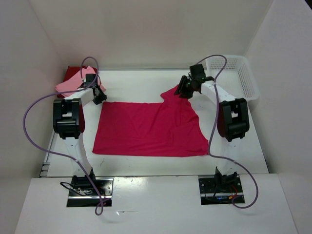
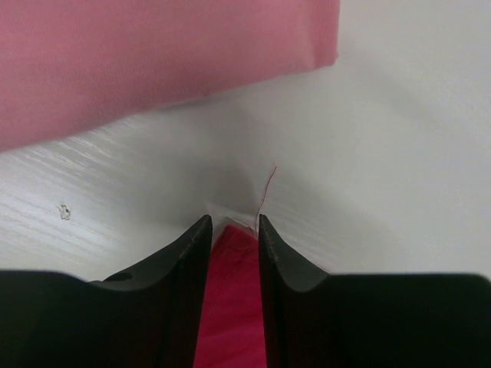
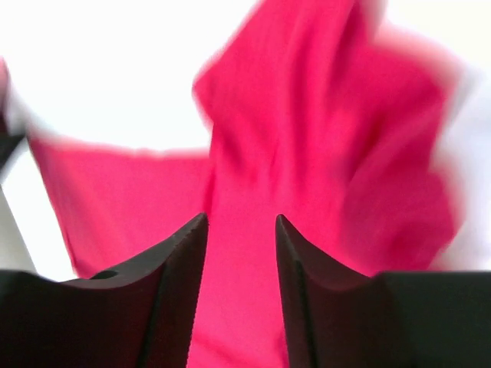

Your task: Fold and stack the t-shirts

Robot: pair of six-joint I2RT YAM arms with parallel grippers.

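The bright crimson-pink t-shirt (image 1: 151, 129) lies spread flat on the white table. My left gripper (image 1: 100, 97) is at its far left corner and is closing on a fold of that cloth (image 2: 230, 307), low over the table. My right gripper (image 1: 184, 90) is opening at the shirt's far right corner, and the cloth rises to the fingers (image 3: 238, 291); that view is blurred. The light pink t-shirt (image 1: 73, 84) lies at the far left on the dark red t-shirt (image 1: 73, 72). The light pink one also shows in the left wrist view (image 2: 153, 61).
A white mesh basket (image 1: 241, 78) stands at the far right corner. White walls enclose the table on three sides. Purple cables loop from both arms. A loose red thread (image 2: 267, 188) lies on the table ahead of the left fingers.
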